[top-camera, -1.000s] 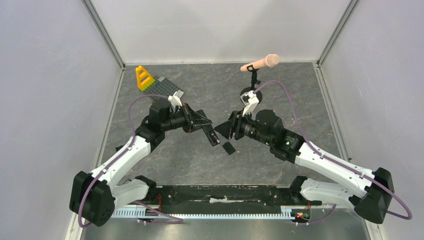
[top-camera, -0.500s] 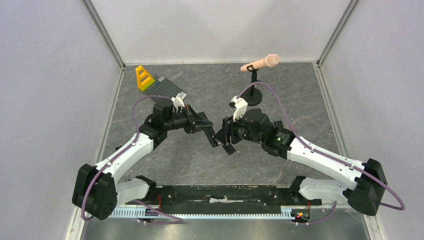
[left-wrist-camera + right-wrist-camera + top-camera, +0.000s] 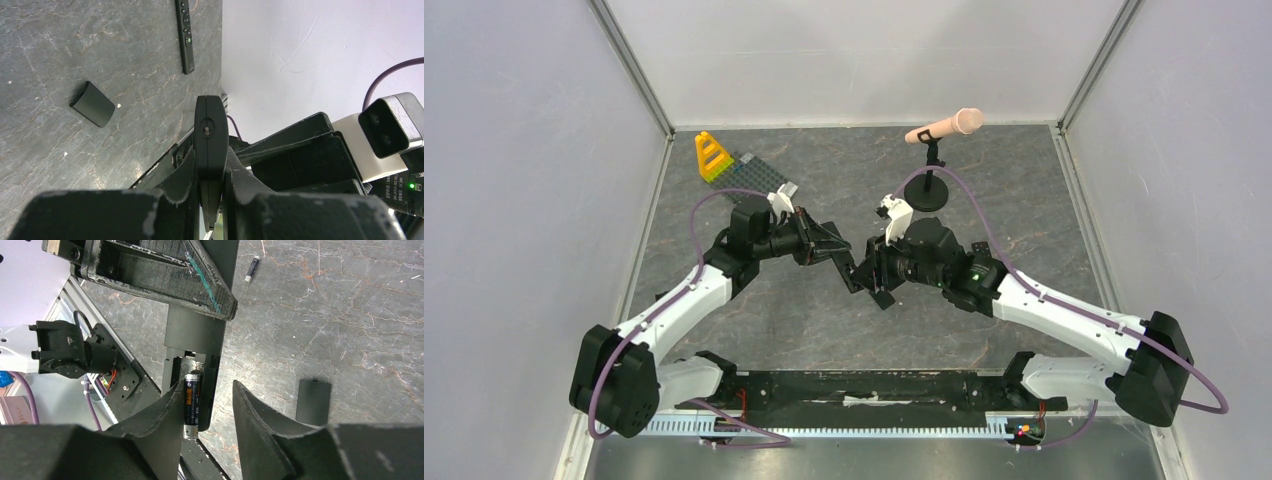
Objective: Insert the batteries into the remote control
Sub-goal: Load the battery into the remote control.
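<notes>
My left gripper (image 3: 838, 254) is shut on the remote control (image 3: 853, 273), a slim black bar held off the table; in the left wrist view its end (image 3: 210, 131) pokes out past the jaws. The open battery compartment faces my right gripper (image 3: 207, 385). This gripper is open and has its fingertips in front of the remote's end (image 3: 196, 342). A dark battery (image 3: 191, 405) with orange print lies between its left finger (image 3: 165, 412) and the compartment, its silver end sticking out. A gap separates the right finger (image 3: 250, 415) from the remote. Another battery (image 3: 252, 268) lies on the table.
The loose battery cover (image 3: 312, 401) lies flat on the grey table beside the grippers. A buttoned black remote (image 3: 184, 35) rests farther off. A microphone (image 3: 944, 127) on a stand stands at the back, and a yellow toy (image 3: 713, 157) with a grey baseplate (image 3: 759, 172) sits back left.
My right arm has moved lower at the remote, so its fingertips are now in front of the remote's end with the battery. The jaws have narrowed a little. The left gripper barely moved.
</notes>
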